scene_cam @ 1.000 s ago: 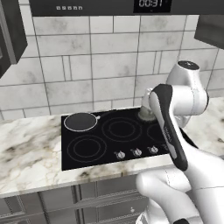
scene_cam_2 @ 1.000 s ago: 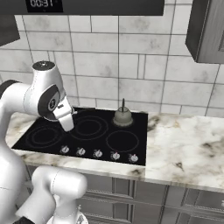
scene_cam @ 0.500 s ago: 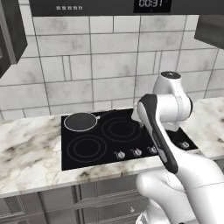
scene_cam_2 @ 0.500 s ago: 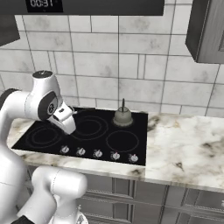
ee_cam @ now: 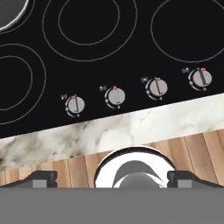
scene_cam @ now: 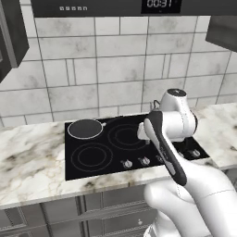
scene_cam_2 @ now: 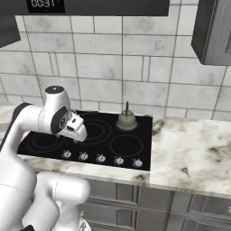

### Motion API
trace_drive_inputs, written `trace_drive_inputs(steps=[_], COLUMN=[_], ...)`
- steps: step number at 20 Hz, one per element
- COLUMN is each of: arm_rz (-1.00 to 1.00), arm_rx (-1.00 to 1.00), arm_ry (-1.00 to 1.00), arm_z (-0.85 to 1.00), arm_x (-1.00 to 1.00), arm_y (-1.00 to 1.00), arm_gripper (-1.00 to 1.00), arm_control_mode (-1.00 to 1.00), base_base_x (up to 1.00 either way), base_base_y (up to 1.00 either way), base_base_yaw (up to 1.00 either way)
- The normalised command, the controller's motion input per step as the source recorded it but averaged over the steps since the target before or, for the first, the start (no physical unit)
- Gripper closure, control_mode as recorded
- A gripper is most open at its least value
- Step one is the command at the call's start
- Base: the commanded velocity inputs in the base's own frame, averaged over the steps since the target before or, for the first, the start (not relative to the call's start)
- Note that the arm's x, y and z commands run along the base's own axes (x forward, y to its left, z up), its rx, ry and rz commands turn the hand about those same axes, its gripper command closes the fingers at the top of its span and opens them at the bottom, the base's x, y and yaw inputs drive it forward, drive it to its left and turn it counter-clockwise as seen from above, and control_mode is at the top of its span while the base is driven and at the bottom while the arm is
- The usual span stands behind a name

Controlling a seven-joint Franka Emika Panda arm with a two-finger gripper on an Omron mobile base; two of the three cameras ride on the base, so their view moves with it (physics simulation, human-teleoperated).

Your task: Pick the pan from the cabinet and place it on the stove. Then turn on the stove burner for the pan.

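The pan [scene_cam: 84, 128], round with a dark inside and a thin handle pointing right, sits flat on the stove [scene_cam: 111, 150] at its back left and covers the stove burner there. Its rim [ee_cam: 8, 17] shows at the top left of the hand view. My gripper [ee_cam: 112, 178] hangs open and empty above the stove's front edge, looking down on the row of silver knobs [ee_cam: 115, 96]. In the right base view my hand [scene_cam_2: 77, 131] hovers over the left knobs [scene_cam_2: 83, 156]. A dark wall cabinet [scene_cam: 11, 39] hangs at the upper left.
A small grey kettle [scene_cam_2: 127, 121] stands on the back right burner. Marble counter [scene_cam_2: 194, 153] flanks the cooktop on both sides. Grey drawers [scene_cam: 92, 208] lie below, a microwave [scene_cam: 92, 7] above, and another wall cabinet [scene_cam_2: 214, 31] hangs at the upper right.
My arm has folded lower and the hand has come forward and down, from over the rear burners to above the knob row. The pan and kettle have stayed put.
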Motion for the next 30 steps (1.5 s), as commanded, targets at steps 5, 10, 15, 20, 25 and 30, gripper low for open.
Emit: trace_drive_inputs(steps=[5,10,15,20,25,30], arm_rz=[0.24,0.15,0.00,-0.02,0.00,0.00], arm_rx=[-0.05,-0.01,-0.03,-0.03,-0.02,0.00], arm_ry=[0.00,0.05,0.01,0.08,0.08,0.08], arm_z=[-0.19,-0.22,-0.26,-0.27,-0.25,-0.22], arm_x=[0.29,0.30,0.05,0.18,0.26,0.39], arm_y=[-0.04,-0.04,0.00,0.00,-0.06,-0.01], arm_gripper=[-1.00,-1.00,-1.00,-1.00,-1.00,-1.00], arm_control_mode=[-1.00,-1.00,-1.00,-1.00,-1.00,-1.00], base_base_x=[0.00,0.00,0.00,0.00,0.00,0.00], base_base_y=[0.00,0.00,0.00,0.00,0.00,0.00], base_base_yaw=[0.00,0.00,0.00,0.00,0.00,0.00])
